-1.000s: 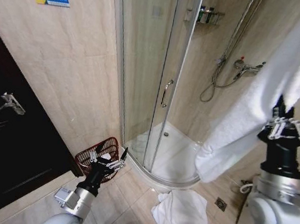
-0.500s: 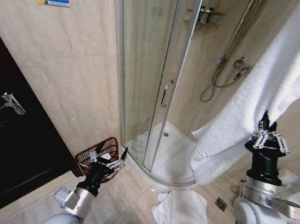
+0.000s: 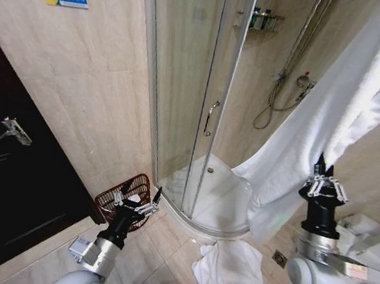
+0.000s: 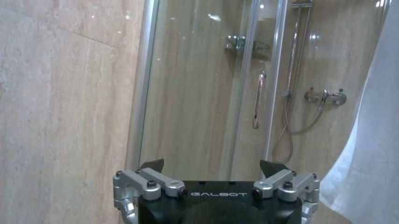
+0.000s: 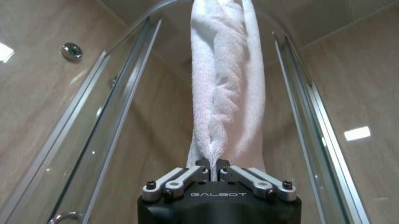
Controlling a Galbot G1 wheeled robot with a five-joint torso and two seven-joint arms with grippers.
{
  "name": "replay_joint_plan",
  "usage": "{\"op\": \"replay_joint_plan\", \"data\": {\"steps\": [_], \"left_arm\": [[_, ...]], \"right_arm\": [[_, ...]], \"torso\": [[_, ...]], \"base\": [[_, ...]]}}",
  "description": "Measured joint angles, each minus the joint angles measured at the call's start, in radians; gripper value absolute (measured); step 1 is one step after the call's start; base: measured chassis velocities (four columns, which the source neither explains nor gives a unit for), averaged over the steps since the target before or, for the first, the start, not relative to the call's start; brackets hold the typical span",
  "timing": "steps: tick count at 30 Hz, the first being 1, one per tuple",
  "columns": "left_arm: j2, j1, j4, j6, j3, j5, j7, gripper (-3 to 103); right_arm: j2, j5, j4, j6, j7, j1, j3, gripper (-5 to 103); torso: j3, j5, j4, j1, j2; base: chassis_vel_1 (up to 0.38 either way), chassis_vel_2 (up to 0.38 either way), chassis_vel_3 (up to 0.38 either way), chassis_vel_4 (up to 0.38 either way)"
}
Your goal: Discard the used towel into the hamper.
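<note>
By shower: right gripper (image 3: 321,175) fingers pinch one towel (image 3: 335,105); left gripper (image 3: 136,199) fingers spread, one hamper (image 3: 115,201).

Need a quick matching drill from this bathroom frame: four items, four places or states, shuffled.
Things:
1. right gripper
2. left gripper
3. hamper
4. towel heap

Places or states:
A. on the floor against the tiled wall, beside the shower door
B. shut on the hanging white towel
C. open, holding nothing, in front of the hamper
D. crumpled on the floor tiles below the shower tray

Pairs: 1-B, 2-C, 3-A, 4-D
</note>
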Motion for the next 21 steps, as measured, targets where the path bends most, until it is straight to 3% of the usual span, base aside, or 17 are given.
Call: {"op": "replay_joint_plan", "data": {"steps": [6,9,14,18,21], "left_arm": [[0.0,0.0,0.0,0.0,0.0,0.0,0.0,100],[0.0,0.0,0.0,0.0,0.0,0.0,0.0,100],[0.0,0.0,0.0,0.0,0.0,0.0,0.0,100],[0.0,0.0,0.0,0.0,0.0,0.0,0.0,100],[0.0,0.0,0.0,0.0,0.0,0.0,0.0,100]], "right_arm": [[0.02,-0.024,-0.034,0.061,-0.017,-0.009,-0.01,4],[0.02,-0.035,-0.065,0.132,-0.024,-0.004,-0.008,4],[0.027,-0.038,-0.05,0.158,-0.025,-0.011,-0.017,4],[0.028,-0.08,-0.036,0.184,0.007,0.002,-0.008,4],[-0.01,-0.178,0.006,0.197,0.086,0.048,0.016,4]], "torso": [[0.0,0.0001,-0.0001,0.0,0.0],[0.0,0.0002,0.0,0.0,0.0],[0.0,0.0001,-0.0001,0.0,0.0],[0.0,0.0002,-0.0001,0.0,0.0],[0.0,0.0,0.0001,0.0,0.0]], "base": [[0.0,0.0,0.0,0.0],[0.0,0.0,0.0,0.0],[0.0,0.0,0.0,0.0],[0.0,0.0,0.0,0.0],[0.0,0.0,0.0,0.0]]}}
